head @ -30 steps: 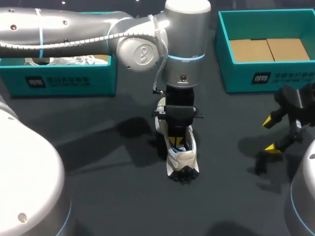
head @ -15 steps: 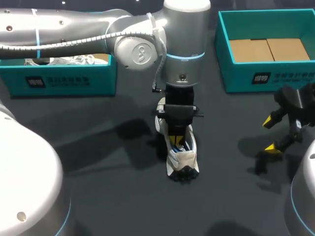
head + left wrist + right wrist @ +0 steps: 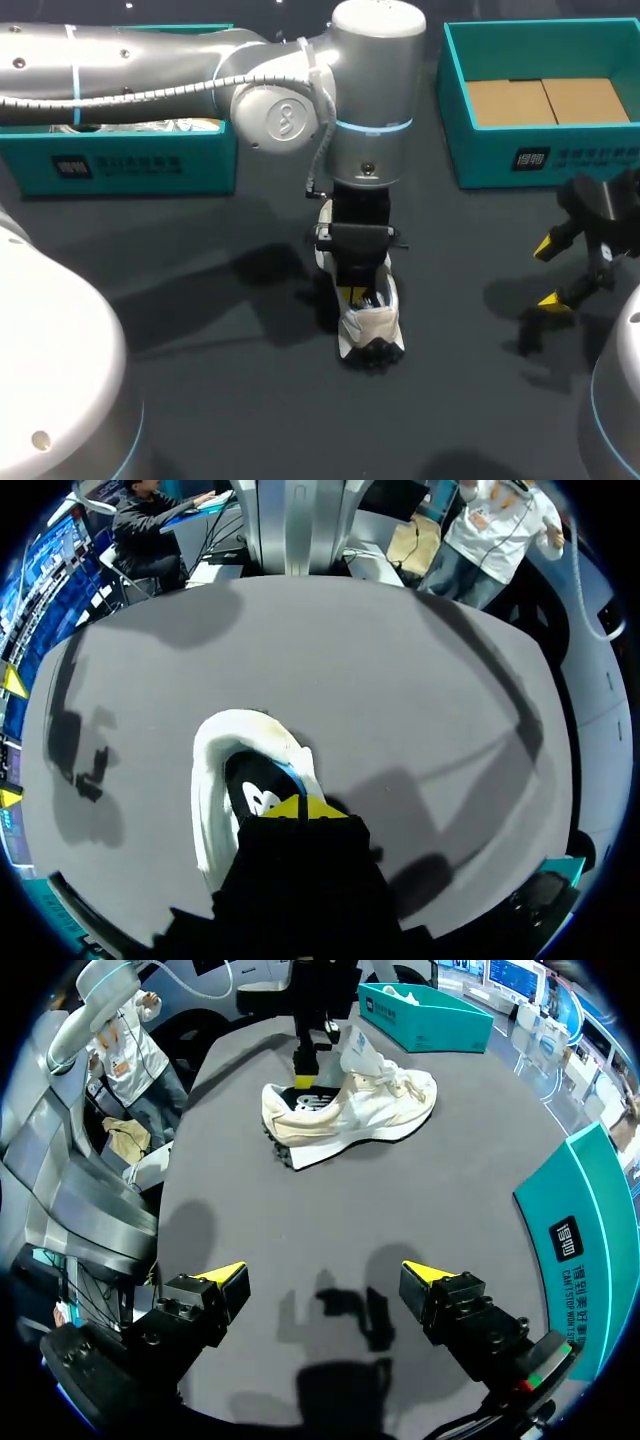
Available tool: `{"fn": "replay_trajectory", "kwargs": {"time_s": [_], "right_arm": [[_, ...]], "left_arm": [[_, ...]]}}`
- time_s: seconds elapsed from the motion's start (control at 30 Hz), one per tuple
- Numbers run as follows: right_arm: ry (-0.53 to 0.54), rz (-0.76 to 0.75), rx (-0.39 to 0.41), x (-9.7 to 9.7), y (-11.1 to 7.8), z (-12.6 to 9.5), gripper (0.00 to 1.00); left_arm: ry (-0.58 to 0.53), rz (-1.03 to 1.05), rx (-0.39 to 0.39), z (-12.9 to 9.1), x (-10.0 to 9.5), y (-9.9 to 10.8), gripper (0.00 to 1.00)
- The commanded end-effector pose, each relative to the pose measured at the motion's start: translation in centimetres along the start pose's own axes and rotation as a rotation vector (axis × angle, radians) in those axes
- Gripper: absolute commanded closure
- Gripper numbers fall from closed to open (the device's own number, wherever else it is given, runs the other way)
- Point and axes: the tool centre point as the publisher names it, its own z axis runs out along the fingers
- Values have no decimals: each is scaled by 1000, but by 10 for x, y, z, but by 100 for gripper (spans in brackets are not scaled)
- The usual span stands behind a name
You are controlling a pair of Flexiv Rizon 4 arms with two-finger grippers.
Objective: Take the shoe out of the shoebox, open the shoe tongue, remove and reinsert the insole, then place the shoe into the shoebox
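2 arms on: left gripper (image 3: 355, 293) (image 3: 300, 807) down in the shoe (image 3: 368, 322) (image 3: 210, 800) (image 3: 350, 1110) mouth, grip can't tell; right gripper (image 3: 548, 273) (image 3: 325, 1275) splayed wide, empty. 2 teal boxes: left shoebox (image 3: 130, 165) (image 3: 420, 1015), right shoebox (image 3: 540, 155). 1 shoe, mid-table btwn them, long axis near-far, heel twd robot.

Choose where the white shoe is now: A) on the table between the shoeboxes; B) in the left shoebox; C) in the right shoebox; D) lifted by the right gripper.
A: the white shoe rests on the dark table, left gripper at its opening.
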Motion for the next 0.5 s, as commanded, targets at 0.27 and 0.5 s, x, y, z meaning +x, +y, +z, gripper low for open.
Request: {"fn": "replay_trajectory", "kwargs": {"time_s": [0.27, 0.5], "right_arm": [[-3, 1, 2, 1, 0, 0, 0], [-3, 1, 2, 1, 0, 0, 0]], "left_arm": [[-14, 4, -32, -5, -7, 2, 100], [12, 1, -61, -7, -5, 2, 100]]}}
